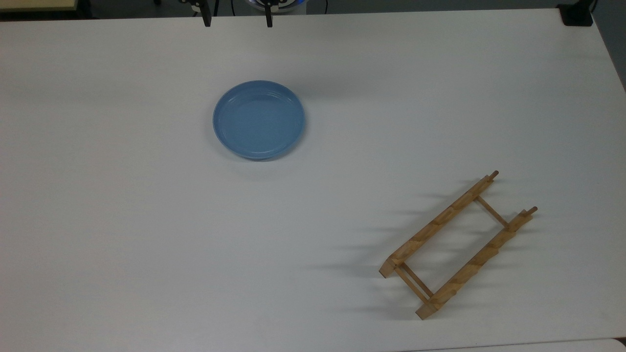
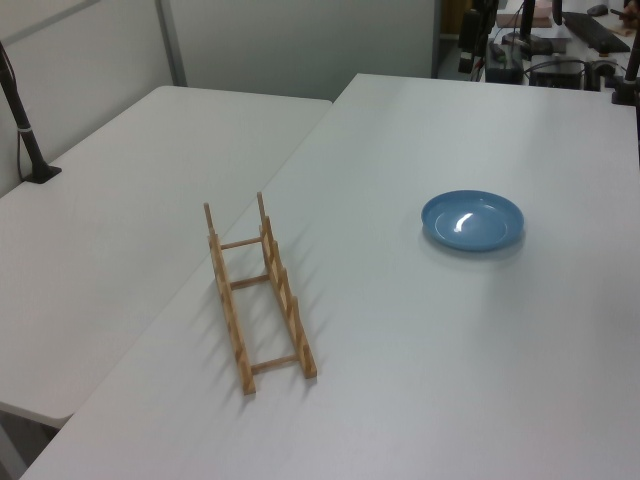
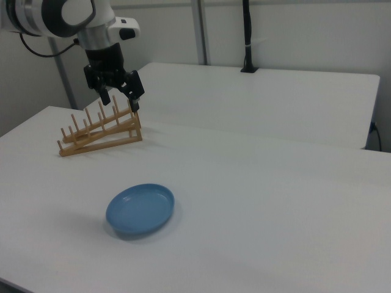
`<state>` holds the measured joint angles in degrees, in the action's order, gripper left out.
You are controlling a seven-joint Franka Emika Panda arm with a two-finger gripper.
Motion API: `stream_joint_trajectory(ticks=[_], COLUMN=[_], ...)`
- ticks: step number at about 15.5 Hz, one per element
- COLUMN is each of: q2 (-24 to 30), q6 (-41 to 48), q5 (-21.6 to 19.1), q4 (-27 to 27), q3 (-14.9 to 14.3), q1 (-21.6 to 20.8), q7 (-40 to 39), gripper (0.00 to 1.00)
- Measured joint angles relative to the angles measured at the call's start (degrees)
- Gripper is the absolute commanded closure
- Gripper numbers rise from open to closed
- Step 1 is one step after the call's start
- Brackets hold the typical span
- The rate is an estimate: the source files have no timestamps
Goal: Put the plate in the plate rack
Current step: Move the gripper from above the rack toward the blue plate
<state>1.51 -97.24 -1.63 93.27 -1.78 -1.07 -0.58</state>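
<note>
- White desk carries the two task items; a second white desk adjoins it, and grey partition walls close the background in the left view and the right view.
- Gripper: hangs above the desk with its two dark fingers spread apart and nothing between them. In the top view the two fingertips enter at the upper edge, near 12 o'clock, with the rest cut off by the frame.
- Plate: light blue, round, resting flat and rim-up on the desk, at about 11 o'clock from the top view's centre. Its underside is hidden.
- Plate rack: light wooden, at about 4 o'clock in the top view, well apart from the plate. Its long axis runs diagonally, from 7 o'clock to 1 o'clock; pegs stand upright.
- In the right view the gripper overlaps the rack's far end, but they do not touch.
- A black post stands on the adjoining desk.
</note>
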Motion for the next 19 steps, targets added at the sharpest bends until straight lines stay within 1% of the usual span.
stream_joint_trajectory(ticks=[16, 18, 19], q2=[0.1, 0.1, 0.1], q6=[0.0, 0.0, 0.1], q5=[0.0, 0.7, 1.4], q4=[0.0, 0.0, 0.0], q3=[-0.1, -0.2, -0.2], q1=[0.3, 0.3, 0.5], q7=[-0.1, -2.0, -5.4], gripper=[0.0, 0.0, 0.0])
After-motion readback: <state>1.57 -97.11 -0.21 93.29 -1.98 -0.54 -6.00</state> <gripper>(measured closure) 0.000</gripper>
